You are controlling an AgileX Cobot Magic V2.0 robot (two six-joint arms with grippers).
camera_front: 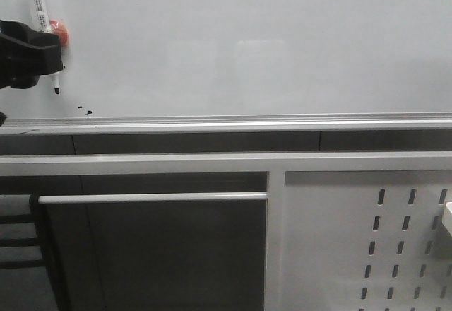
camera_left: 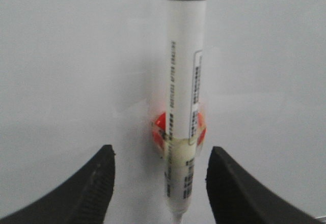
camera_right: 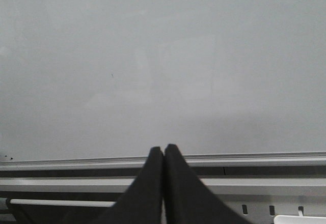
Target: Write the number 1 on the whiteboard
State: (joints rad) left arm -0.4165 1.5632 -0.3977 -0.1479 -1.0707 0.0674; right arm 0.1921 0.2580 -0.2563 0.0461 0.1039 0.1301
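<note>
The left gripper [camera_left: 159, 183] stood partly open around a white marker [camera_front: 44, 21] near the whiteboard's [camera_front: 247, 42] lower left corner; the right gripper [camera_right: 163, 155] was closed, empty.

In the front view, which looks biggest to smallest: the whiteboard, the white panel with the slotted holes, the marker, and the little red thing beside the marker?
1. whiteboard, widest by far.
2. panel with slotted holes, partly cut off by the picture edge.
3. marker, long and thin; its top is cut off.
4. red thing, partly hidden behind the left gripper.
</note>
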